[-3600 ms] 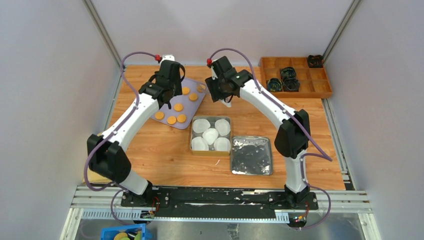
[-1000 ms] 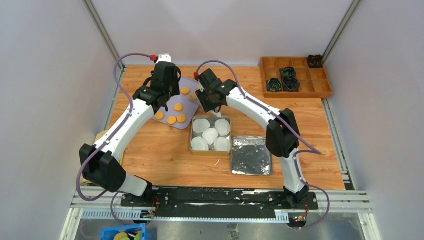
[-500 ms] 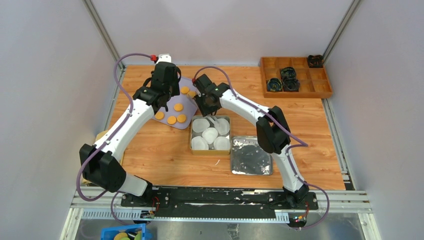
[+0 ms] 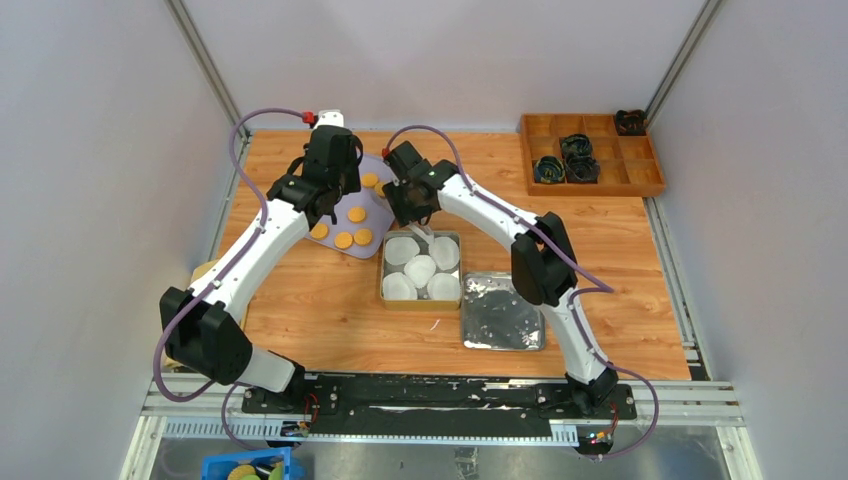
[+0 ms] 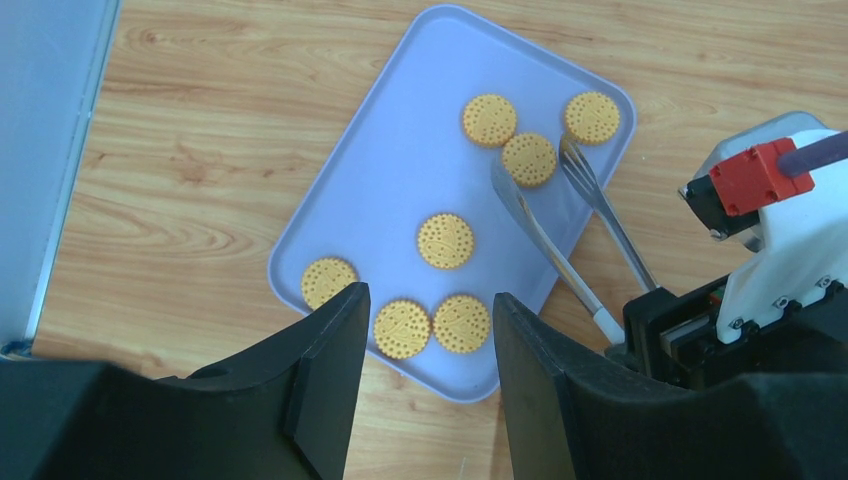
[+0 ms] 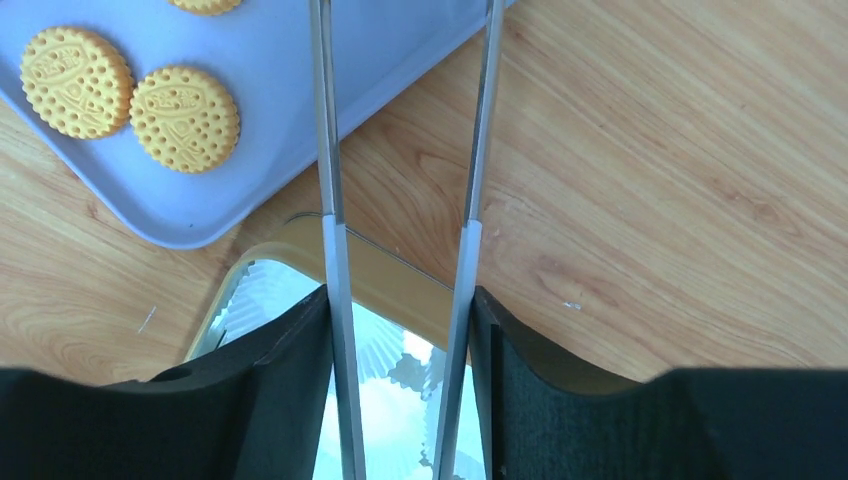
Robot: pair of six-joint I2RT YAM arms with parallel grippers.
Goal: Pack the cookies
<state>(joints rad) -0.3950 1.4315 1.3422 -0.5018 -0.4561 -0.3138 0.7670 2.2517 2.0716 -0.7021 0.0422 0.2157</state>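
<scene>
Cookies (image 5: 445, 240), seven of them, lie flat on a lavender tray (image 5: 400, 170), all under or just ahead of the two claws. None are in the tin yet.

Left claw (image 5: 428, 300) hangs over the near end of the tray, jaws apart with nothing between them. Two cookies show in the gap far below it, a third sits just to its left, and one lies alone ahead of it at mid-tray.

Right claw (image 6: 398, 300) is clamped on metal tongs (image 5: 545, 235), one tong arm pressed against each finger. The tong arms stand apart and reach out ahead of the claw onto the far end of the tray. One cookie lies between the tips there; I cannot tell if they touch it. Two more cookies sit just past the tips.

Square tin (image 6: 380, 265) sits directly below the right claw, beside the tray's edge, with white paper cups (image 4: 421, 268) inside it. Silver lid (image 4: 502, 310) lies flat behind the right claw, toward the arm bases and just beside the tin. Wooden organizer (image 4: 590, 150) sits well apart, to the right of the right claw. All of it rests on a wood-grain table (image 5: 200, 150).
</scene>
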